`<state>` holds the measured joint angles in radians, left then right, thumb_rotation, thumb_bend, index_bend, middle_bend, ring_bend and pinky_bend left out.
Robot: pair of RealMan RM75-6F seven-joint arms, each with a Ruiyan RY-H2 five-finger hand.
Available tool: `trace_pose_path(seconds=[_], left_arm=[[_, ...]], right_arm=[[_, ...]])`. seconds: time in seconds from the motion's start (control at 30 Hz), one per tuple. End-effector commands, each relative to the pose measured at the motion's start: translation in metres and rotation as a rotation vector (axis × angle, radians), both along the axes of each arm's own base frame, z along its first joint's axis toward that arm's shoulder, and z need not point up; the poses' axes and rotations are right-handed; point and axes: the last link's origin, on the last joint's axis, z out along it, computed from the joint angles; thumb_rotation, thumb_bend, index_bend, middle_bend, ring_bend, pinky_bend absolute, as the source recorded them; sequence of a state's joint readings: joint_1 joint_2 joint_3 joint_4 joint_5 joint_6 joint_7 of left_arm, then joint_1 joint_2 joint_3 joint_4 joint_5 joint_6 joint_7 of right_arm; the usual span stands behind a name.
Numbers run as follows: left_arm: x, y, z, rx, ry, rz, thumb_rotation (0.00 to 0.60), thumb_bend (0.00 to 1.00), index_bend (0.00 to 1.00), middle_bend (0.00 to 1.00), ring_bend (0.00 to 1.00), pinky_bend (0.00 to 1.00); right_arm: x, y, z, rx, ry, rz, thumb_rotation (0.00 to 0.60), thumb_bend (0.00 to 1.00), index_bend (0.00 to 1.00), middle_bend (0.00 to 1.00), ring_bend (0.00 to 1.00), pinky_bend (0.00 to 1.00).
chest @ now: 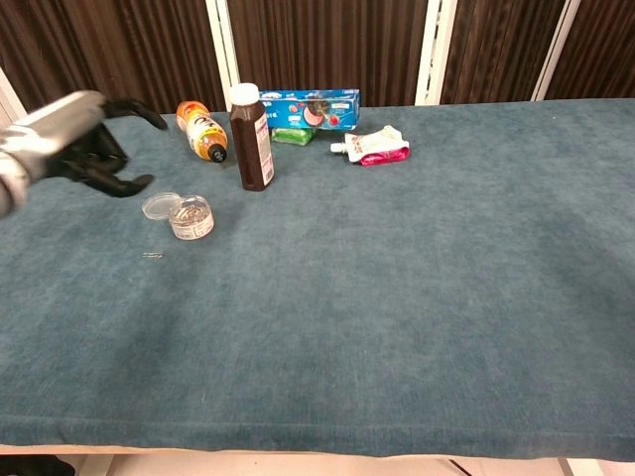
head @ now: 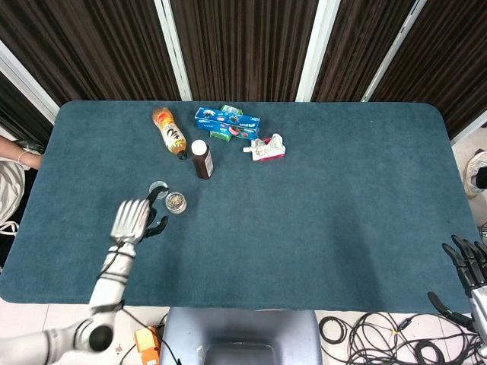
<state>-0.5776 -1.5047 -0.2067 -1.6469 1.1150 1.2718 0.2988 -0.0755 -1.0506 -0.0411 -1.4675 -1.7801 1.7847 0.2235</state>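
The left robot hand (chest: 84, 149) hovers released, fingers spread, beside the small clear round jar (chest: 190, 216), whose clear lid (chest: 157, 205) lies alongside on the desk (chest: 397, 258).

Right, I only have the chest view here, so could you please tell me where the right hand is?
Observer: The right hand shows only in the head view, over the near right corner of the table, fingers spread and holding nothing.
Operator: Thank you. Is anything close to it?
Observer: Yes, cables lie on the floor beside it.
Operator: And is the left hand right over the jar?
Observer: No. From above, the left hand sits on the robot's side of the small jar, apart from it, and the lid lies next to the jar.
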Motion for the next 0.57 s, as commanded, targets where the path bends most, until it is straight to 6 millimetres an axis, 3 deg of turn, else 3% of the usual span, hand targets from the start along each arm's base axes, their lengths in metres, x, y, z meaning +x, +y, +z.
trace_pose_path(seconds=[0.03,0.1,0.13,0.17,0.23,0.27,0.33,0.57], left_arm=[[-0.056,-0.075,0.054,0.095,0.075,-0.041,0.600,0.34,0.12,0.87,0.96,1.00],[-0.084,-0.097,0.063,0.122,0.157,-0.013,0.600,0.33,0.04,0.60,0.78,0.95],[-0.097,-0.105,0.065,0.127,0.195,0.008,0.600,0.32,0.02,0.46,0.63,0.86],[-0.111,-0.115,0.066,0.131,0.256,0.034,0.600,0.32,0.00,0.29,0.42,0.68],[-0.123,-0.126,0.067,0.172,0.317,0.032,0.600,0.33,0.00,0.08,0.13,0.36],[-0.126,-0.129,0.066,0.188,0.313,0.020,0.600,0.33,0.00,0.02,0.04,0.23],[-0.131,-0.134,0.065,0.200,0.317,0.017,0.600,0.33,0.00,0.00,0.00,0.12],[-0.132,-0.139,0.064,0.183,0.335,-0.006,0.600,0.33,0.00,0.00,0.00,0.08]], right_arm=[[0.002,-0.003,-0.007,0.014,0.015,-0.004,0.600,0.18,0.00,0.00,0.00,0.02],[0.004,-0.006,-0.012,0.027,0.032,-0.008,0.600,0.18,0.00,0.00,0.00,0.02],[0.004,-0.007,-0.014,0.032,0.040,-0.009,0.600,0.18,0.00,0.00,0.00,0.02],[0.005,-0.008,-0.017,0.038,0.050,-0.010,0.600,0.18,0.00,0.00,0.00,0.02],[0.007,-0.010,-0.022,0.046,0.063,-0.014,0.600,0.18,0.00,0.00,0.00,0.02],[0.007,-0.011,-0.023,0.048,0.067,-0.017,0.600,0.18,0.00,0.00,0.00,0.02],[0.008,-0.013,-0.026,0.053,0.073,-0.023,0.600,0.18,0.00,0.00,0.00,0.02],[0.008,-0.021,-0.033,0.073,0.097,-0.047,0.600,0.18,0.00,0.00,0.00,0.02]])
